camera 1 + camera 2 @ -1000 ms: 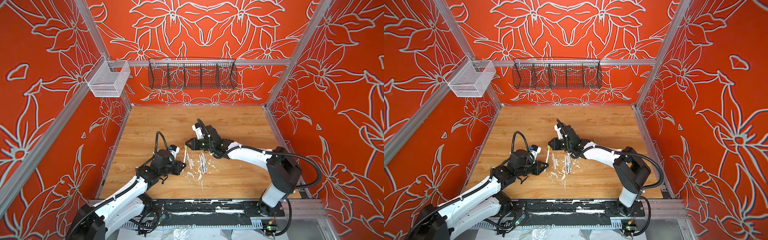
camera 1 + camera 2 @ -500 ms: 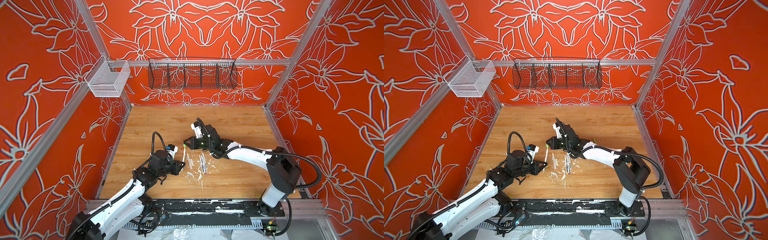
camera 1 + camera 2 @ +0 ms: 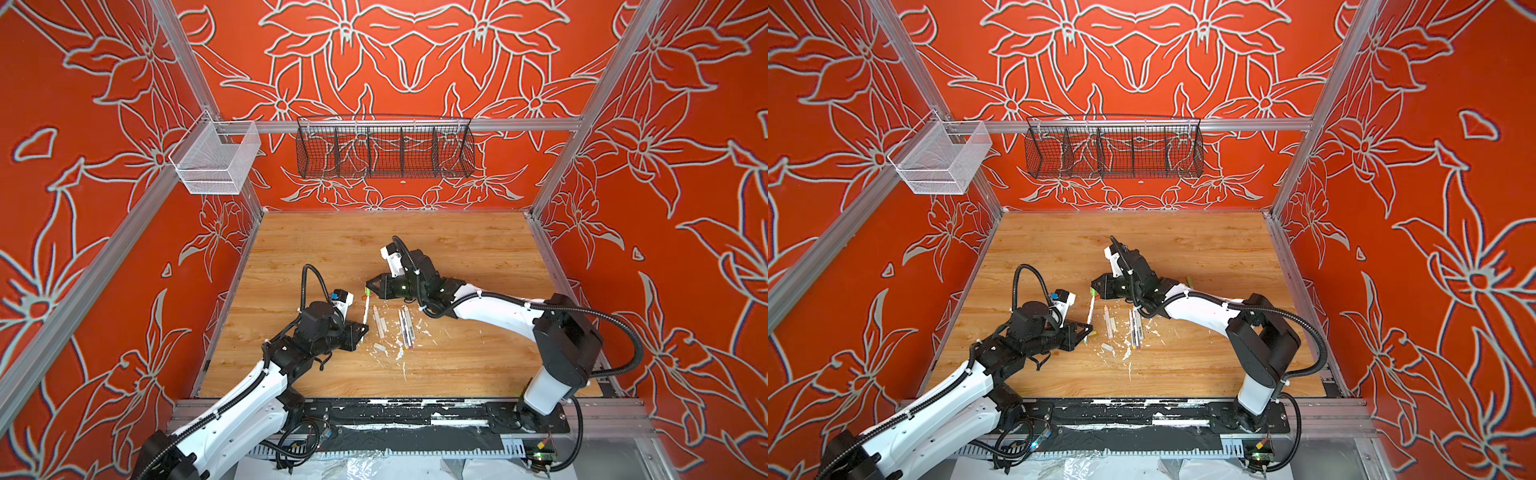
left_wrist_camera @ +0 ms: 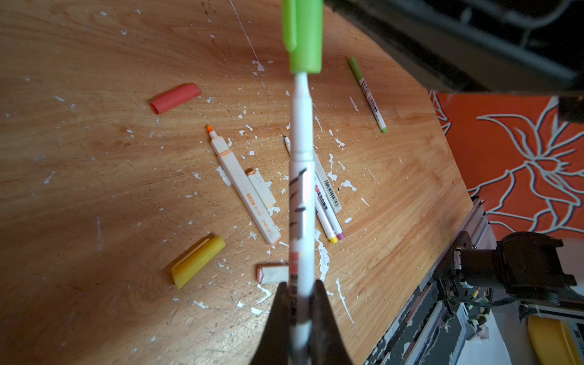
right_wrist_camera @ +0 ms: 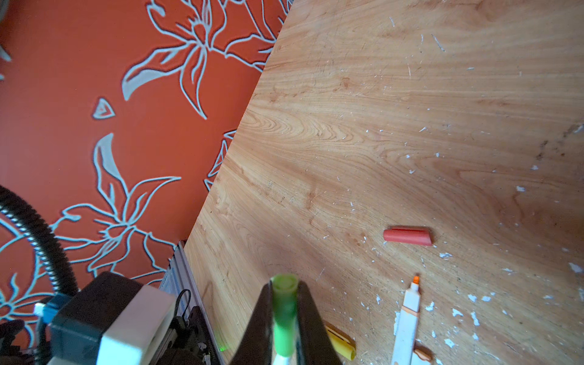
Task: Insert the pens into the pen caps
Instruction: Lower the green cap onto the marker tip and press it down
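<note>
My left gripper is shut on a white pen near its rear end. The pen's pointed tip sits at the mouth of a lime green pen cap. My right gripper is shut on this cap. In both top views the pen spans the gap between the left gripper and the right gripper, just above the wooden table. On the table lie a red cap, a yellow cap, a pale grey cap and an orange-tipped pen.
Two slim pens with yellow and purple ends lie together, and a green-capped pen lies farther off. White paint flecks are scattered around them. A black wire basket and a white mesh basket hang on the walls.
The left arm has shifted slightly, its elbow drawing back. Both grippers stay shut, with pen and cap still end to end.
</note>
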`<state>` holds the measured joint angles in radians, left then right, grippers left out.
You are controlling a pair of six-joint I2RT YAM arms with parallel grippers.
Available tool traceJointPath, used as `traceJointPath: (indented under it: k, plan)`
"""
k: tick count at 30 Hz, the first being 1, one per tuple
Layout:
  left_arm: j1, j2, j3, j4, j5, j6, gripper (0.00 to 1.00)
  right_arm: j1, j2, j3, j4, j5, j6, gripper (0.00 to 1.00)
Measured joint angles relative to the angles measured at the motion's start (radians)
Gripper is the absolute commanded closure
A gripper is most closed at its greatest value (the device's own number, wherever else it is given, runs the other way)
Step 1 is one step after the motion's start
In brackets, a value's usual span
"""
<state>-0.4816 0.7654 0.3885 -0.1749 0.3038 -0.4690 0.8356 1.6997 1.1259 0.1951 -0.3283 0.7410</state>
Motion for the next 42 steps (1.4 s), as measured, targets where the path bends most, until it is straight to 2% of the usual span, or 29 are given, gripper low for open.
traceJointPath:
  k: [18,42]
  plan:
    - [0.006,-0.066,-0.017,0.004,-0.008,0.000,1.00,0.010,-0.001,-0.015,0.018,-0.003,0.027,0.85]
    - [0.010,-0.096,-0.032,0.050,-0.006,0.042,1.00,0.052,-0.073,-0.198,0.262,0.064,0.154,0.85]
